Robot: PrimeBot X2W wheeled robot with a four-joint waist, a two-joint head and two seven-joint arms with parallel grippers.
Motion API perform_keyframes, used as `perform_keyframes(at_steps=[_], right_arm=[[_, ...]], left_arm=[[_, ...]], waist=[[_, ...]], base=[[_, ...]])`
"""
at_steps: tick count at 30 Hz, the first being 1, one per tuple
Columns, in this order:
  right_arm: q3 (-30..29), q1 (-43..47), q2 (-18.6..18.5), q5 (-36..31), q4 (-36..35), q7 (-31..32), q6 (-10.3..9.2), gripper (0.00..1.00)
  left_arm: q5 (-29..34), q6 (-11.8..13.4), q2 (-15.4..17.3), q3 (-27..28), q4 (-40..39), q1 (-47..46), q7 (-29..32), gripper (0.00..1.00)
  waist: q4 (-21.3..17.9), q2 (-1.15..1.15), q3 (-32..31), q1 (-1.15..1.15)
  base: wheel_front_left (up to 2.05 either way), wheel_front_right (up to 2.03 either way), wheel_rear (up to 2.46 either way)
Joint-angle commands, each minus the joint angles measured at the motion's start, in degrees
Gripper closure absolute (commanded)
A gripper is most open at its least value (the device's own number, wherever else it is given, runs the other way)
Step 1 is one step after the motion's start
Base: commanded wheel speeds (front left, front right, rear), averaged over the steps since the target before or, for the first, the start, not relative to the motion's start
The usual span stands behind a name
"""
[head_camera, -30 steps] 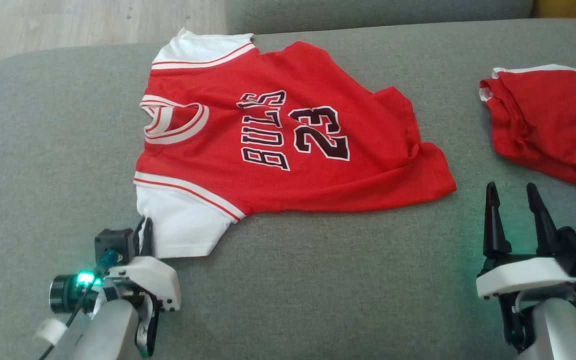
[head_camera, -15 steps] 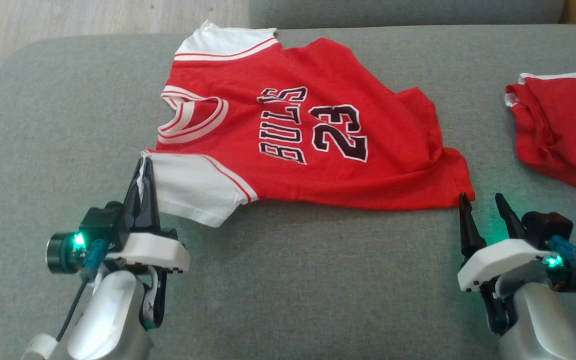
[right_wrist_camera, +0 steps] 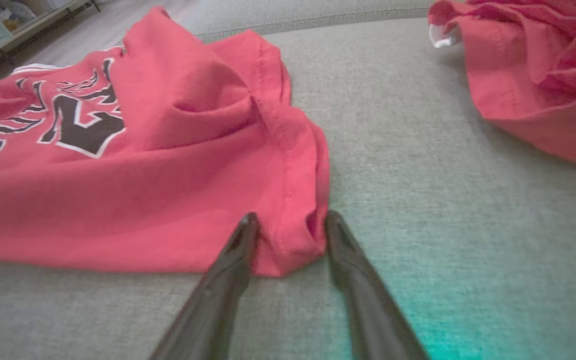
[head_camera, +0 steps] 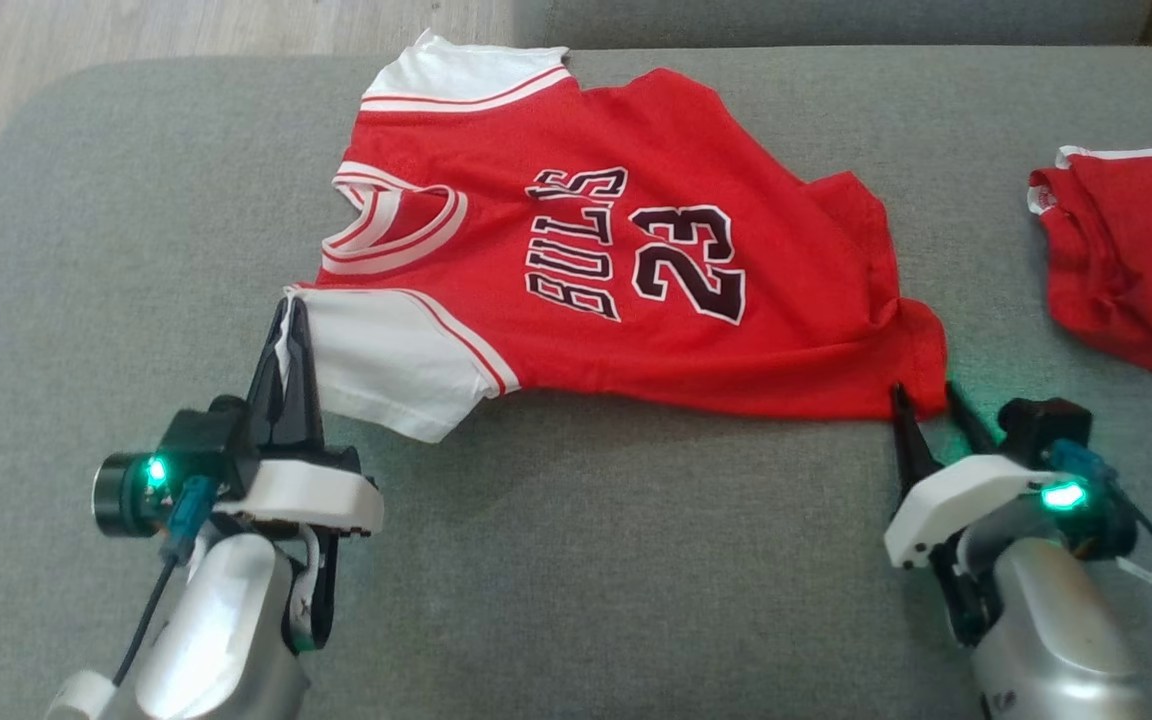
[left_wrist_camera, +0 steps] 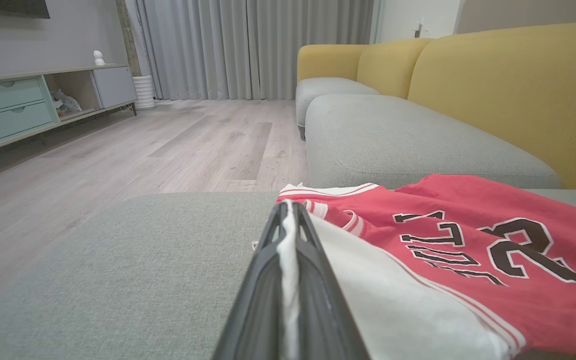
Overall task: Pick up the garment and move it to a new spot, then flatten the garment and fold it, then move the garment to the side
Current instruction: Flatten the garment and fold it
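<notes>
The garment (head_camera: 796, 300) is a red jersey with white sleeves and "BULLS 23" on it, spread across the grey sofa cushion (head_camera: 586, 560), collar to the left. My left gripper (head_camera: 288, 315) is shut on the edge of the near white sleeve (head_camera: 386, 360). In the left wrist view the left gripper (left_wrist_camera: 288, 220) pinches white cloth of the garment (left_wrist_camera: 418, 195) between its fingers. My right gripper (head_camera: 926, 395) is open at the near hem corner. The right wrist view shows the right gripper (right_wrist_camera: 291, 220) with one finger on each side of that corner of the garment (right_wrist_camera: 168, 175).
A second red garment (head_camera: 1126, 260) lies crumpled at the cushion's right end, also seen as a red heap (right_wrist_camera: 533, 75). Wooden floor (left_wrist_camera: 143, 150) lies past the cushion's left edge. Another grey seat (left_wrist_camera: 408, 140) and a yellow backrest (left_wrist_camera: 518, 85) stand beyond.
My left gripper has lifted the white sleeve's edge. My right gripper has moved left and down to the hem corner, its fingers now straddling the cloth and slightly narrower. The camera has shifted too.
</notes>
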Motion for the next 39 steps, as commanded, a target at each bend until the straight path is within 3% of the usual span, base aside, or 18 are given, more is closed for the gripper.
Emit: perform_keyframes(at_steps=[1,7,16,25,33,39], right_arm=[[2.43,-0.81,0.19,0.46,-0.33,-0.61,-0.04,1.00],[2.83,-1.60,0.19,2.67,-2.73,-4.06,-0.04,1.00],[1.49,-3.82,0.19,4.69,-15.15,-5.39,-0.04,1.00],[-0.08,-7.93,-0.86,2.60,-33.79,2.66,-0.04,1.00],[-0.99,-7.53,-2.22,2.47,-48.94,10.03,-0.04,1.00],[-2.03,-5.33,-1.70,2.23,-58.71,15.63,-0.04,1.00]], left_arm=[[-0.22,0.51,1.08,1.67,-1.85,-0.81,-0.53,1.00],[-2.40,0.06,1.15,2.75,-2.21,-0.26,-0.10,1.00],[-5.79,-1.75,2.18,4.72,-7.51,-3.59,1.82,1.00],[-9.34,-2.29,2.75,7.50,-18.56,-13.97,5.57,1.00],[-11.58,0.18,3.87,10.48,-31.69,-17.28,10.34,1.00],[-13.15,1.90,6.45,12.45,-39.66,-17.59,16.75,1.00]], waist=[[-0.34,0.00,-0.33,0.00],[-1.81,0.00,-2.35,0.00],[-3.68,0.00,-5.83,0.00],[-4.29,0.00,-9.38,0.00],[-5.01,0.00,-11.16,0.00],[-5.60,0.00,-9.19,0.00]], base=[[0.00,0.00,0.00],[0.00,0.00,0.00],[0.00,0.00,0.00],[0.00,0.00,0.00],[0.00,0.00,0.00],[0.00,0.00,0.00]])
